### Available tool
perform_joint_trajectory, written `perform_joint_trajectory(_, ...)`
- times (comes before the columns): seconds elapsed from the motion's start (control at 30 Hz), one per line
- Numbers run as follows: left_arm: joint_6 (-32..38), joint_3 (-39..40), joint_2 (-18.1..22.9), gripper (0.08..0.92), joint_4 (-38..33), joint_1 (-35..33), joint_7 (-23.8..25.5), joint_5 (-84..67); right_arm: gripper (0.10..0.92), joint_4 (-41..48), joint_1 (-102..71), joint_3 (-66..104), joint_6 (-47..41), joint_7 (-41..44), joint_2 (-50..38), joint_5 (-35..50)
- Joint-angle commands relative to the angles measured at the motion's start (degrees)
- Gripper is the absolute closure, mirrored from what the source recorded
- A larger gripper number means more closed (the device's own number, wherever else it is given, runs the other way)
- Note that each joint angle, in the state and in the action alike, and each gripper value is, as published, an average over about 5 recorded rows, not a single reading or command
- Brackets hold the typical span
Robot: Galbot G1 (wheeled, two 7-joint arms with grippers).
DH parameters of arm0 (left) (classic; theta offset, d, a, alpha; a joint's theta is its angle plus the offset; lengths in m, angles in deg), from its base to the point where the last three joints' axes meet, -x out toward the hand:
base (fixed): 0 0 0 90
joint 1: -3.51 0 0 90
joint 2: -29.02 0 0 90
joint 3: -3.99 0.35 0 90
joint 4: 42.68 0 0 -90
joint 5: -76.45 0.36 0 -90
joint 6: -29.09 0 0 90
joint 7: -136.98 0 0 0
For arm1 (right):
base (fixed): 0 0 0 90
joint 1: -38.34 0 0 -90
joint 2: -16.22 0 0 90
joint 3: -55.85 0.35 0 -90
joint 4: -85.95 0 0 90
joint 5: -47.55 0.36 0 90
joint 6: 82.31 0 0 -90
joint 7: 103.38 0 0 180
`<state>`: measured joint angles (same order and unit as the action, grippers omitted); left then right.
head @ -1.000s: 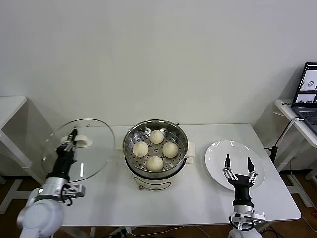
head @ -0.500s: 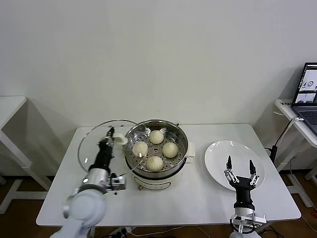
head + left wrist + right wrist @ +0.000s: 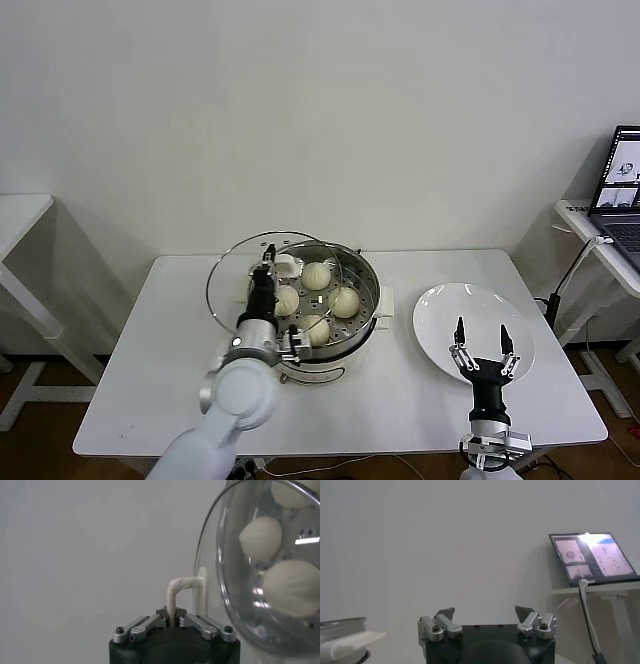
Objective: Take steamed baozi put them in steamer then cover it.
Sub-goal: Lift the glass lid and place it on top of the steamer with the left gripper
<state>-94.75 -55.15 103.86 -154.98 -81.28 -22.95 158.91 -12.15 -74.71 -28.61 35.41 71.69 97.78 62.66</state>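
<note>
Worktop (image 3: 150, 400): white, carries all items. Steamer (image 3: 366, 272) sits at centre, w/ four steamed baozi (image 3: 344, 301) already on its perforated tray. White plate (image 3: 440, 310) lies bare to the right, near the right edge. A laptop (image 3: 622, 190) stands on a separate side table, far right.

Cover (image 3: 230, 275): clear glass lid, held roughly level so its face looks down, overlapping the steamer's left rim in the head view. Its centre lies left of the steamer's centre, so the key relation is this: the steamer lies to the right of the cover, and the lid's flat face needs to move right and down before it can seat on the rim. Judged stage: buns loaded, covering underway, lid not yet seated. Left arm is clearly the nearer one and carries the job.

Left tool (image 3: 174, 618): pressed together, pinching the cover's white loop handle (image 3: 181, 587), as the left wrist view shows; the buns appear through the glass there. In the head view it sits at the steamer's left rim.

Right tool (image 3: 481, 350): idle at the near right, over the plate's near edge, spread wide, holding nothing.
</note>
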Motion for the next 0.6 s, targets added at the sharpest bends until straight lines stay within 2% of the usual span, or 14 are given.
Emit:
perform_joint_trajectory(0.03, -2.3, 5.3, 4.9, 0.807, 4.1, 3.7, 0.6, 3.5, 0.203, 0.9, 0.1, 0.0, 0.1, -0.1, 0.2, -0.6)
perform_joint_trajectory(0.6, -0.9, 8.1, 7.5, 0.807, 7.7, 4.8, -0.1, 5.0, 0.203, 1.7, -0.2, 0.2, 0.9, -0.1, 1.0, -2.0)
